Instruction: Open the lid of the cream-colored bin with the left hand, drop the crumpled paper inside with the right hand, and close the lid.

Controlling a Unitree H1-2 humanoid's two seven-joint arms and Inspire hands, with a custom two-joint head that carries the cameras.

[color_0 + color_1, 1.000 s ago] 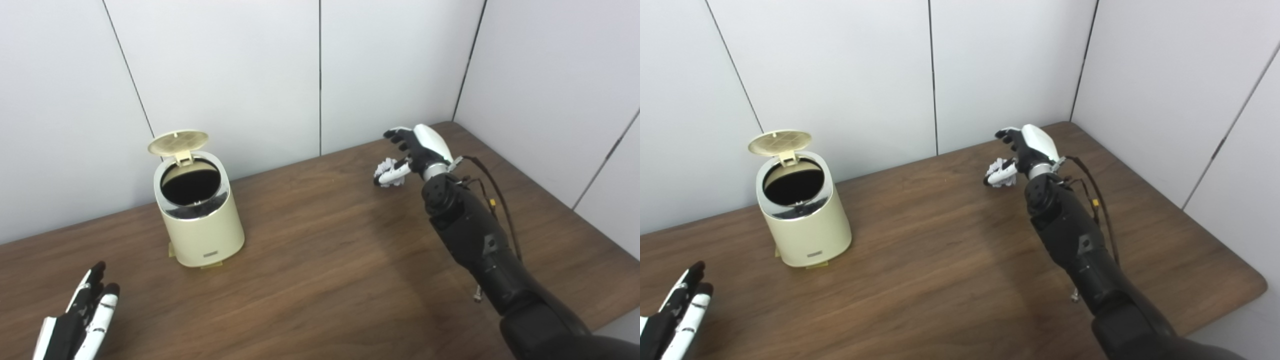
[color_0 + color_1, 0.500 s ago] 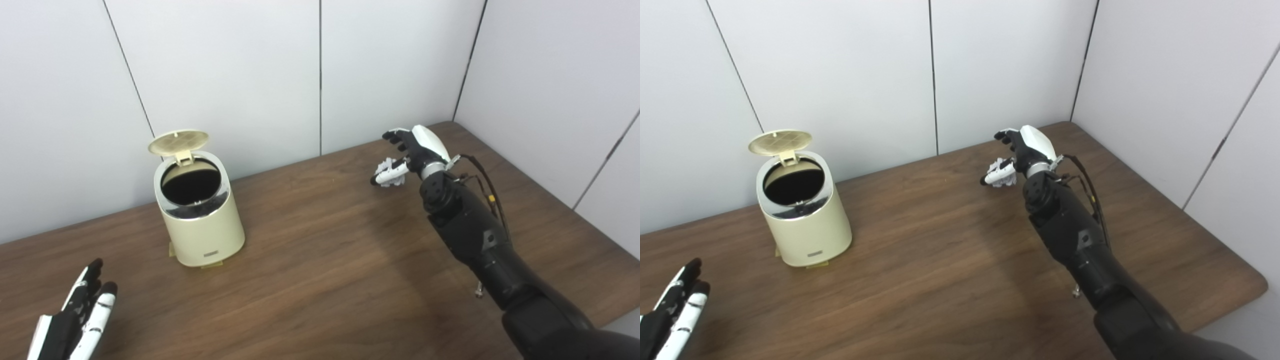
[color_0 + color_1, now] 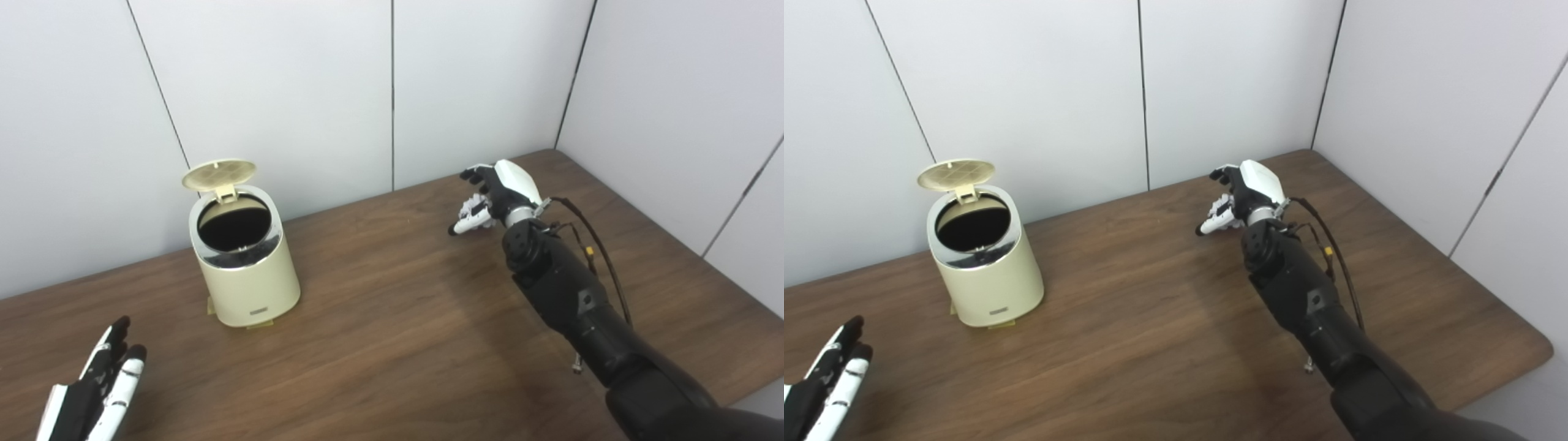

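right fingers (image 3: 470, 215) part open over the paper (image 3: 473, 207), thumb under it; grasp looked partial, contact not fully clear. right hand (image 3: 499, 191) sat over the far right of the table (image 3: 398, 343), paper just at or barely off the wood, can't tell which. arm ran back to the lower right corner.

left hand (image 3: 95, 392) lay low at the near left edge, fingers straight and apart, holding nothing, well apart from the bin (image 3: 245, 269).

bin stood far left by the wall, lid (image 3: 218, 174) tipped up and back, mouth dark and clear.

step judged: lid done, paper pickup in hand. next move calls for a firmer close on the paper, a lift, then a long carry leftward to above the open mouth before letting go. lid closing not yet done.
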